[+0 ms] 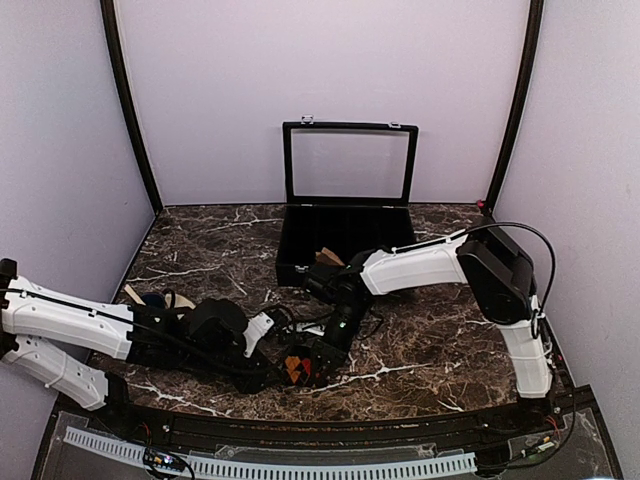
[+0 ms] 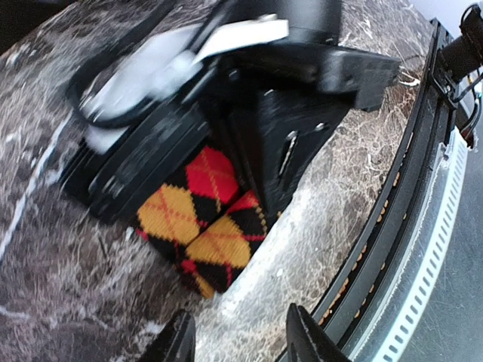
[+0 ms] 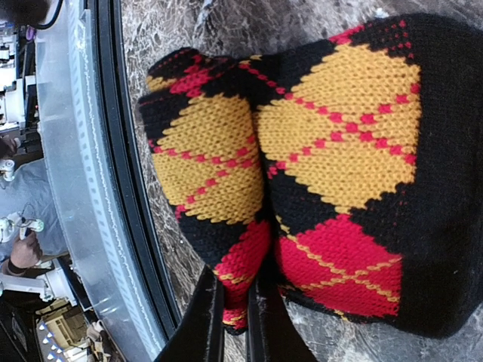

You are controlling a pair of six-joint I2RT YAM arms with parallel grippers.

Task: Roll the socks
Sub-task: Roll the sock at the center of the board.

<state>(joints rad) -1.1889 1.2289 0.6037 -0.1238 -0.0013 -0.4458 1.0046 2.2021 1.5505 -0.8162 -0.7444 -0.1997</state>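
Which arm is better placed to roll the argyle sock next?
Right. The right gripper is shut on the edge of the argyle sock, while the left gripper hangs open short of it, touching nothing.

Dark marble table (image 1: pixel 430 340): argyle sock (image 1: pixel 297 368) near front edge, open black case (image 1: pixel 292 262) at back.

The top external camera looks down from high behind the near edge, taking in the whole marble table (image 1: pixel 200 250) from afar. The left wrist camera looks past the left gripper (image 2: pixel 240 339), close on the argyle sock (image 2: pixel 200 226). The right wrist camera sits nearer still, past the right gripper (image 3: pixel 234 324), the same sock filling its view. All three share that sock and the table's near rail (image 2: pixel 392 226).
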